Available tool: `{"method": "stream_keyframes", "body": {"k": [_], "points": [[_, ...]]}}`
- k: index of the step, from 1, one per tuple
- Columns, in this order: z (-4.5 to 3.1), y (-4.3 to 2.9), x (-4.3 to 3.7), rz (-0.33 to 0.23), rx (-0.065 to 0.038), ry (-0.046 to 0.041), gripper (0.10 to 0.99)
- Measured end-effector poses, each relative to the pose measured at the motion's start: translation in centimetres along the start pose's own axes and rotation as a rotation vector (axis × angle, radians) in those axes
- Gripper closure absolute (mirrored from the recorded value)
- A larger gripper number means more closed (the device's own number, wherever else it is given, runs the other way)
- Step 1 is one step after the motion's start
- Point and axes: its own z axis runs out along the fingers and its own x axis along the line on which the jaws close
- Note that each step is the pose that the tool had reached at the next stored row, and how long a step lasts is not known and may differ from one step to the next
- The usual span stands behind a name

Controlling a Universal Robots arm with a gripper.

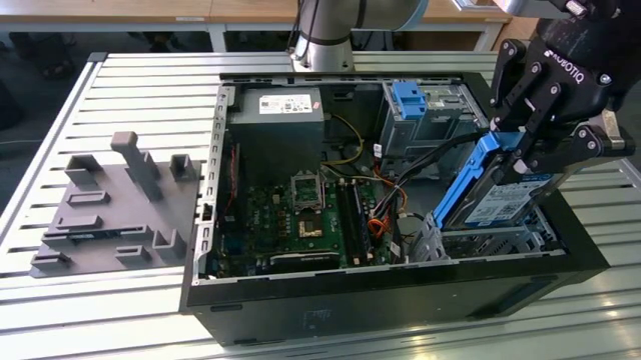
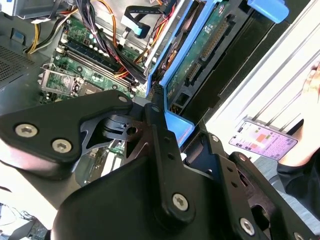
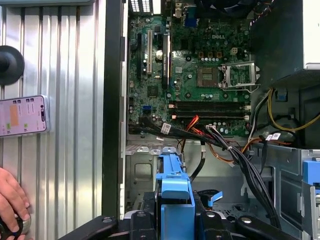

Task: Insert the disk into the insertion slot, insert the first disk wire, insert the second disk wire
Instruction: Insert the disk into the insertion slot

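Clamping the tilted disk [image 1: 504, 196], gripper [image 1: 536, 154] closed, over the insertion slot [image 1: 493, 244]

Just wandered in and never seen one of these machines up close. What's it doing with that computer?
A robot arm's gripper has its fingers clamped on the disk, a silver drive in a blue frame, and holds it tilted over an open computer case. The drive's lower end sits at the mouth of the insertion slot, a perforated metal cage, with most of it sticking out.
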Motion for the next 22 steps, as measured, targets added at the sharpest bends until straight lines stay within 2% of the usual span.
{"method": "stream_keyframes", "body": {"k": [22], "points": [[1.92, -0.07, 0.00, 0.000, 0.000, -0.0041, 0.722]]}}
